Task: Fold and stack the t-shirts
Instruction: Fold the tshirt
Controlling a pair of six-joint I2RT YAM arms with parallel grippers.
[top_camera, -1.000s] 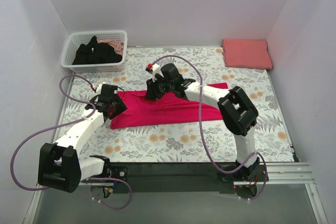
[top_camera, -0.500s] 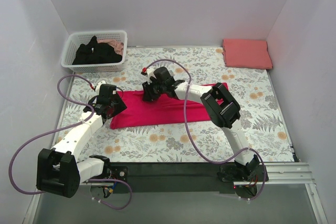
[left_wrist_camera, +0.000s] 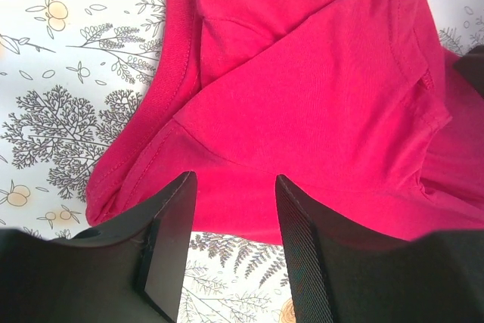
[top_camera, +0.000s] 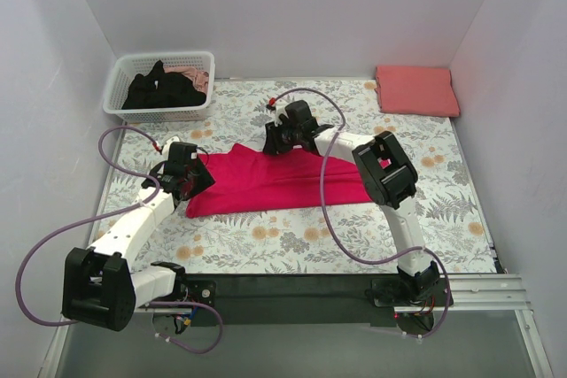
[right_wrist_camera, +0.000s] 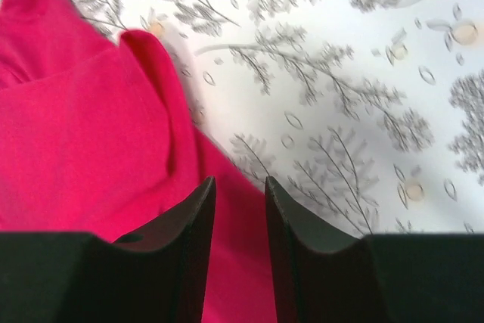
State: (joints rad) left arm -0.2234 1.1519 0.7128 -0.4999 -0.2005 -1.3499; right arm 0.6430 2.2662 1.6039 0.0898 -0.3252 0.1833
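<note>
The crimson-magenta t-shirt [top_camera: 283,185] lies folded into a long band across the middle of the floral cloth. My left gripper [top_camera: 195,174] is at its left end; in the left wrist view [left_wrist_camera: 233,183] the jaws stand partly open with the shirt [left_wrist_camera: 318,111] edge between the tips, not gripped. My right gripper [top_camera: 276,141] is at the shirt's far edge; in the right wrist view [right_wrist_camera: 239,187] the jaws stand a narrow gap apart over the fabric [right_wrist_camera: 68,134]. A salmon-pink t-shirt [top_camera: 416,90] lies folded at the back right. A black t-shirt [top_camera: 164,90] sits in the basket.
The white lattice basket [top_camera: 120,86] stands at the back left, with a bit of pink fabric [top_camera: 190,73] in it beside the black shirt. The floral cloth [top_camera: 292,245] covers the table. White walls close in the left, back and right sides.
My right gripper went left along the shirt's far edge, then back right and farther away. The shirt's far left edge now rises to a small peak. The left gripper has barely moved.
</note>
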